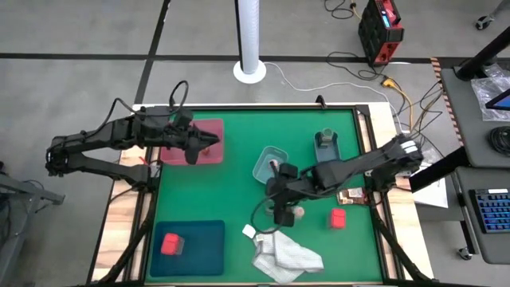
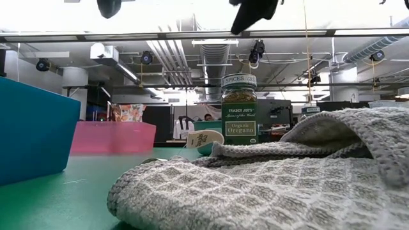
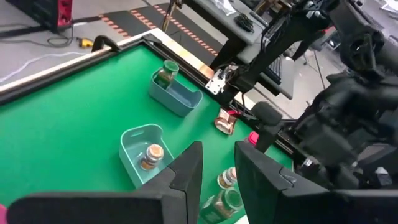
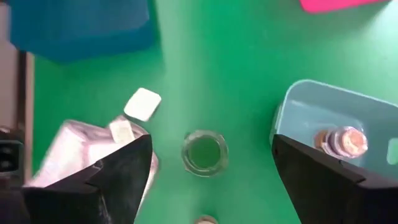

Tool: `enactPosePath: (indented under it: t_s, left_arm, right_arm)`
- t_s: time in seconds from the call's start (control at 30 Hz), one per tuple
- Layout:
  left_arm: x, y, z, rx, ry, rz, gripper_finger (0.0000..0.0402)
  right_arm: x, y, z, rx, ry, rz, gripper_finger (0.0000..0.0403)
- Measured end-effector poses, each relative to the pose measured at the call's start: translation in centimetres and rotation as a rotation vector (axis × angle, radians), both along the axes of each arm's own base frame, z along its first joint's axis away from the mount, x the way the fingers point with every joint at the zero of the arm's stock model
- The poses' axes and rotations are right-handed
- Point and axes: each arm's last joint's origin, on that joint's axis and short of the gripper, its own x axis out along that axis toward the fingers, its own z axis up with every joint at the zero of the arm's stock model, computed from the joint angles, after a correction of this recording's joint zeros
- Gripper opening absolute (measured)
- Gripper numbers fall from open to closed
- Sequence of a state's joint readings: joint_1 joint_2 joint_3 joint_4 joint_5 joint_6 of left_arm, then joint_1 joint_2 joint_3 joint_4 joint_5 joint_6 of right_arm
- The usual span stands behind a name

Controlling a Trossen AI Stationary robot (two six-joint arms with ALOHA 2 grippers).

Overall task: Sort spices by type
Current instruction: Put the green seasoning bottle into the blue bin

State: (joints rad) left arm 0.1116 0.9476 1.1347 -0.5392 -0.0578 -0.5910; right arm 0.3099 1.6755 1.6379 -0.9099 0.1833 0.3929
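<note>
Green matting covers your table, and the thing in hand stands near its middle: a dark green oregano jar (image 4: 204, 152), upright on the mat and loose, just beside the white-grey cloth (image 1: 285, 255) and close to a tan-topped jar (image 1: 298, 214) that also stands loose. Your right gripper (image 1: 280, 209) hangs directly over the green jar, fingers spread wide and empty, the jar sitting between them in the right wrist view but well below. Beside it, a pale teal tub (image 1: 269, 163) already holds the other tan-topped jar (image 4: 344, 140), and a bluish tub (image 1: 326, 146) farther toward the back edge holds the second green jar (image 3: 166, 73). A brown foil sachet (image 1: 351, 195) and a red block (image 1: 339, 218) lie loose on the mat toward the right edge; the other red block (image 1: 171, 244) rests on the teal tray (image 1: 203, 249) at the front left. I cannot find the second sachet for sure. Your left gripper (image 1: 194, 147) waits over the pink tray (image 1: 213, 127) at the back left, fingers slightly apart with nothing between them. By my reading you are about to pick the oregano jar, with roughly half the sorting left. Come straight down so both fingers clear the lid, close on the glass body, and mind the cloth edge and the neighbouring jar, which could be knocked over. The likely target is the bluish tub with its twin.
</note>
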Motion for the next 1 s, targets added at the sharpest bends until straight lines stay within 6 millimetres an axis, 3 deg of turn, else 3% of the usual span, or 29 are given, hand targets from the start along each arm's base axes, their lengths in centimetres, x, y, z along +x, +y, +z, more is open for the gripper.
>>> enactPosePath:
  t_s: [0.23, 0.63, 1.0]
  left_arm:
    - [-0.3, 0.0, 0.2, 0.027, -0.004, -0.01, 0.0078]
    - [-0.4, 0.0, 0.2, 0.057, -0.004, -0.02, 0.0078]
    - [-0.2, 0.0, 0.1, 0.073, 0.005, -0.025, 0.0078]
  right_arm:
    - [1.9, 0.6, -3.0, -0.019, 0.107, -0.002, 0.032]
    - [3.3, 0.6, -7.3, -0.002, 0.264, 0.006, 0.0342]
    - [4.1, -0.6, -9.1, 0.033, 0.328, 0.005, 0.0279]
